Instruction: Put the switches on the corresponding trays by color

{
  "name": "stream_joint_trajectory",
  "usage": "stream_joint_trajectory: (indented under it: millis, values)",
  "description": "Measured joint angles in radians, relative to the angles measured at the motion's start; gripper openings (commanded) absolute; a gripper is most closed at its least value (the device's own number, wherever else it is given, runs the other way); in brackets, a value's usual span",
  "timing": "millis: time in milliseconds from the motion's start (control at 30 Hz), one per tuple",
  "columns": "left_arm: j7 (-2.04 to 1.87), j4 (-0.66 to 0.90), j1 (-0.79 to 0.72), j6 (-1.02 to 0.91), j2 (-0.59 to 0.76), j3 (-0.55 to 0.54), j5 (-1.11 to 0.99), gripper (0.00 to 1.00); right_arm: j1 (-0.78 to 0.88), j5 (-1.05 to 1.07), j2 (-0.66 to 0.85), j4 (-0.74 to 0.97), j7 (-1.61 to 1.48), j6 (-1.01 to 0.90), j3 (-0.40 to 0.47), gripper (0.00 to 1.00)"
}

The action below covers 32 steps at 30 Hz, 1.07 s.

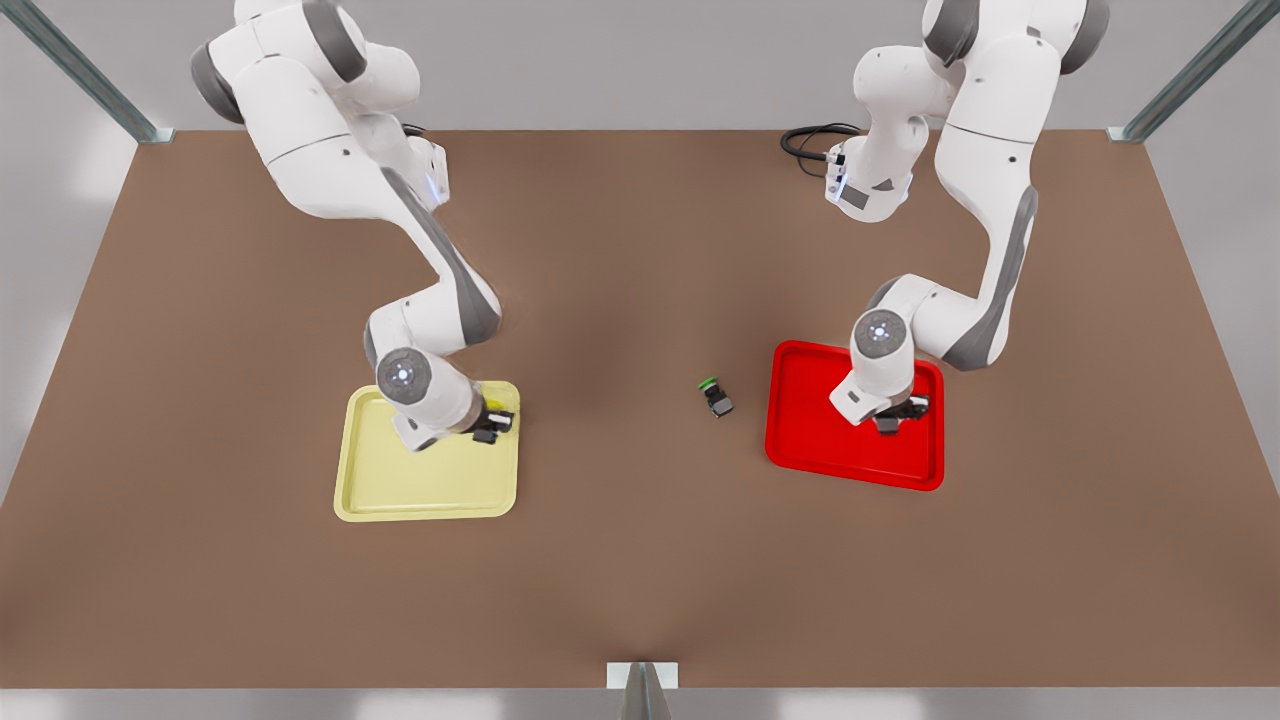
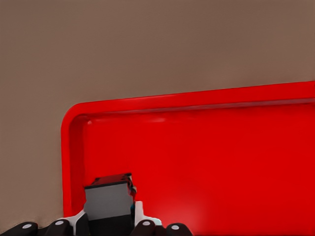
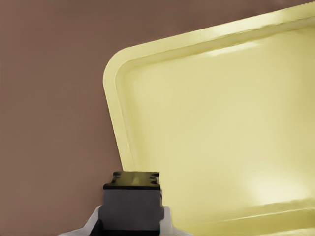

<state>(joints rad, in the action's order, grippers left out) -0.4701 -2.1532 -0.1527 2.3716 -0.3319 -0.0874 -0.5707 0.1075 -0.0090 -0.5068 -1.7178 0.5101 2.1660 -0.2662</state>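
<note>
1. Left gripper [image 1: 893, 420] clenching red switch [image 2: 109, 199] above red tray [image 1: 800, 440].
2. Right gripper [image 1: 492, 425] clenching yellow switch [image 3: 132, 196] above yellow tray [image 1: 420, 495].
3. Likely handling as light, rigid, small; gripping bodies' flat sides.

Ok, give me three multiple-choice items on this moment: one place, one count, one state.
1. The green-capped switch lies:
A) inside a tray
B) on the table between the trays
C) in a tool
2. Trays in all:
A) one
B) two
C) three
3. The left tool, over the red tray, is:
A) open
B) shut on a grey switch
C) resting on the table

1 B: bare table surrounds it.
2 B: one red, plus the yellow tray, where the right tool grips a dark switch.
3 B: the body sits between its fingers.
</note>
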Motion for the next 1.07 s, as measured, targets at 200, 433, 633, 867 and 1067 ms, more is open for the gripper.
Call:
stream_joint_trajectory:
  millis: [200,433,633,867,1067]
  values:
    - [-0.003,0.004,-0.005,0.000,-0.007,-0.012,0.104,1.00,-0.063,-0.030,-0.060,0.003,-0.148,0.037,0.055,0.59]
    - [-0.001,0.012,-0.005,-0.062,0.001,-0.019,0.229,1.00,-0.062,-0.031,0.028,-0.038,-0.207,0.038,0.052,1.00]
    - [0.002,0.333,0.005,-0.223,0.118,-0.032,0.390,1.00,0.025,-0.113,0.338,0.538,-0.427,-0.975,0.139,1.00]
    - [0.320,0.476,-0.172,-0.702,0.311,0.095,0.538,1.00,0.007,-0.042,0.745,0.112,-0.419,-0.752,0.218,1.00]
    - [0.364,0.463,-0.178,-0.711,0.326,0.097,0.577,1.00,0.006,-0.040,0.754,0.110,-0.421,-0.750,0.229,1.00]
